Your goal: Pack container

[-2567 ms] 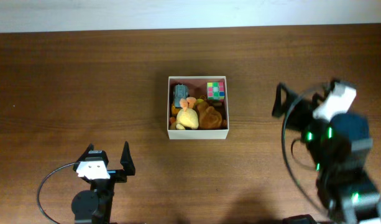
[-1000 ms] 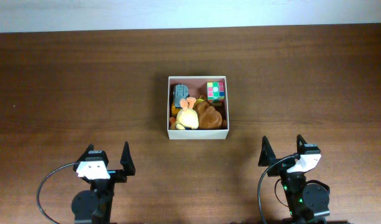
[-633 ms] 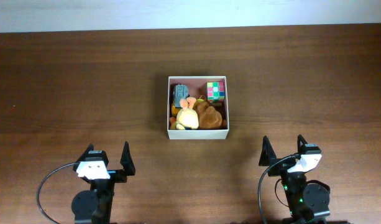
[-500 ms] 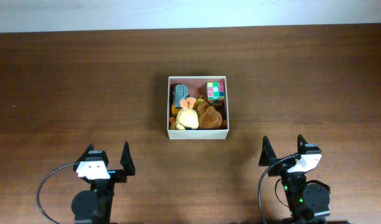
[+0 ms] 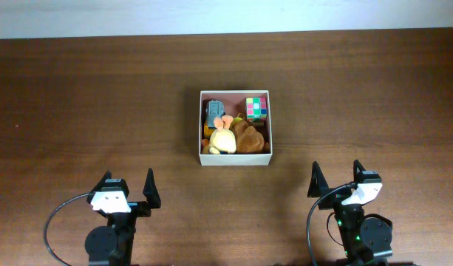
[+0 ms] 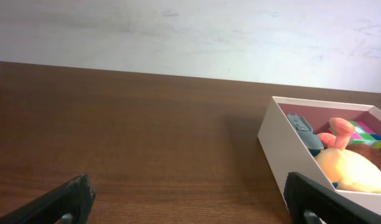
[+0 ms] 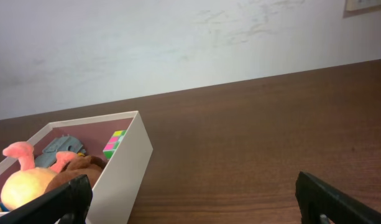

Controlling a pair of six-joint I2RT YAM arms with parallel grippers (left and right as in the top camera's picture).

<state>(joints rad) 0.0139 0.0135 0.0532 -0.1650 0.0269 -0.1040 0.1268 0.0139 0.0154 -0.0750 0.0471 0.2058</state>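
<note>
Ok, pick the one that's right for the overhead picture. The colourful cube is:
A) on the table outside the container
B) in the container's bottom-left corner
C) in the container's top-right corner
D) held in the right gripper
C: in the overhead view the colourful cube lies inside the container, tucked into its top-right corner, and no gripper is near it.
</note>
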